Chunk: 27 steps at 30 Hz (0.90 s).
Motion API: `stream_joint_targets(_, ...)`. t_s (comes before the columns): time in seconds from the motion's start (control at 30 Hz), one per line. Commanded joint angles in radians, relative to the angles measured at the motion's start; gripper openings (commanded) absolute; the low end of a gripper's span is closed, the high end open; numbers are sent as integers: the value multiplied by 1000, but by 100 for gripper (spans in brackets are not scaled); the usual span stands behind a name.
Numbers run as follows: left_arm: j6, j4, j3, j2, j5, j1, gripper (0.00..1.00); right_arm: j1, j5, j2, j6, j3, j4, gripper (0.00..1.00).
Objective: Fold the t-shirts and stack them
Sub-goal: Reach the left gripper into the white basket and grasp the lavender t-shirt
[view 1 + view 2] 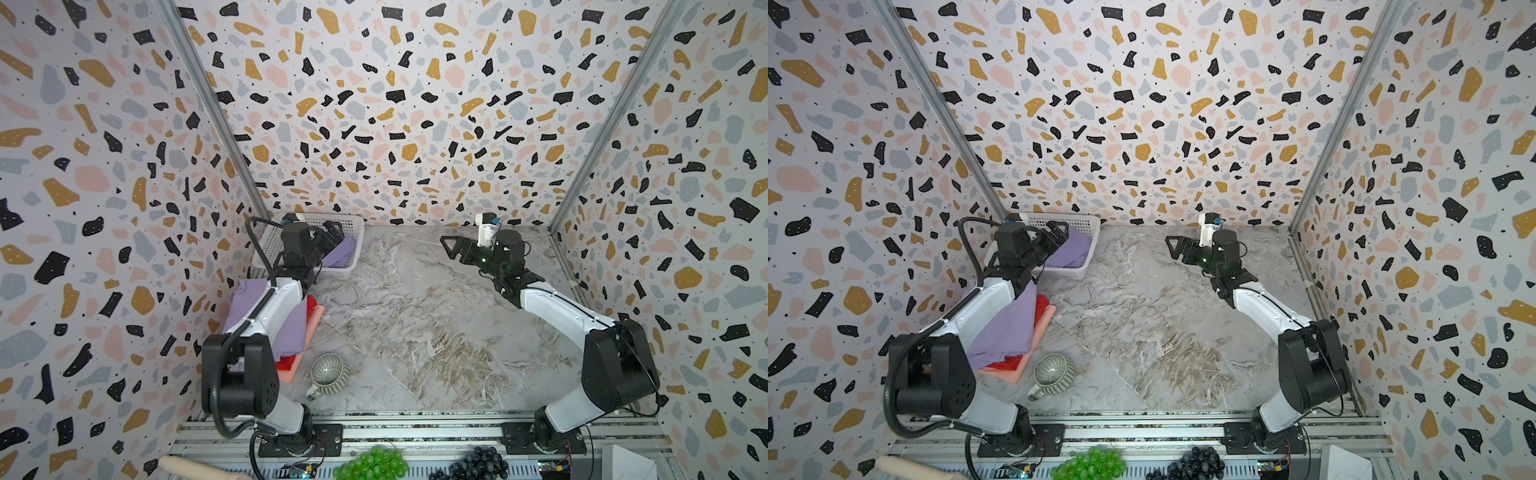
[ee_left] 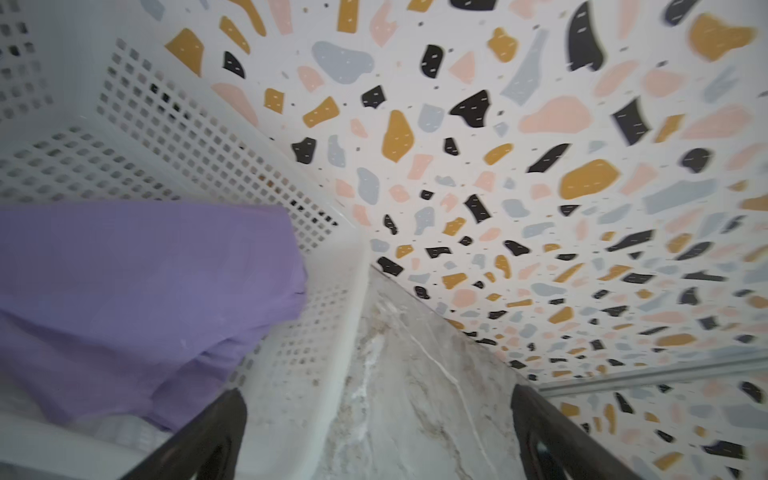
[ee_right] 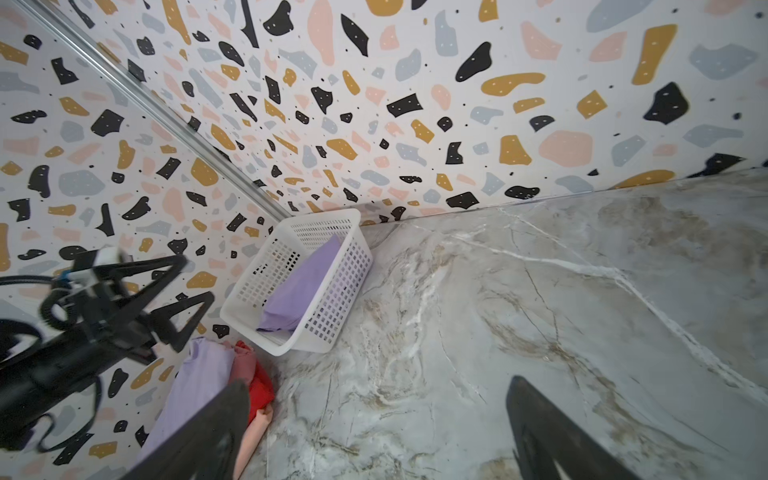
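A crumpled lavender t-shirt [image 1: 344,254] [image 1: 1074,249] lies in the white basket [image 1: 337,272] at the back left. Seen close in the left wrist view, this t-shirt [image 2: 145,299] covers only part of the basket's floor. A folded stack of t-shirts [image 1: 293,332] [image 1: 1009,328] lies along the left wall, lavender on top, red and salmon-pink beneath, partly hidden by my left arm. My left gripper [image 1: 334,232] [image 2: 376,390] hovers open over the basket's near corner, holding nothing. My right gripper [image 1: 451,248] [image 3: 376,382] hangs open above the bare marble at the back right, empty.
A grey ribbed mug [image 1: 329,374] stands upright near the stack's front end. Green grapes [image 1: 372,463], dark grapes [image 1: 478,461] and a wooden rolling pin [image 1: 187,467] sit by the front rail. The marble tabletop [image 1: 415,324] spreads between the arms; patterned walls close in three sides.
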State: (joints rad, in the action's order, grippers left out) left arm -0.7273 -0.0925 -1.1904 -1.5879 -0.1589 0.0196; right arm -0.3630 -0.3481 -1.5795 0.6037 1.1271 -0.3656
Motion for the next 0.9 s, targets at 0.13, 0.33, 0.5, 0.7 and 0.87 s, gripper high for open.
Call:
stream_joint_targets(0.13, 437, 497, -489, -346, 212, -26, 100, -2, 27, -23, -42, 101, -11, 99)
stream_joint_targets(0.33, 566, 698, -844, -646, 335, -36, 98, -23, 87, -47, -186, 200, 125, 99)
stream_joint_targets(0.5, 539, 702, -941, -779, 288, -59, 97, -29, 133, -51, -213, 220, 166, 99)
stream_joint_targets(0.7, 505, 691, -946, -859, 289, -62, 93, -45, 173, -57, -223, 231, 208, 99)
stream_joint_targets(0.87, 475, 675, -935, -897, 235, -63, 64, -60, 213, -42, -225, 214, 222, 99)
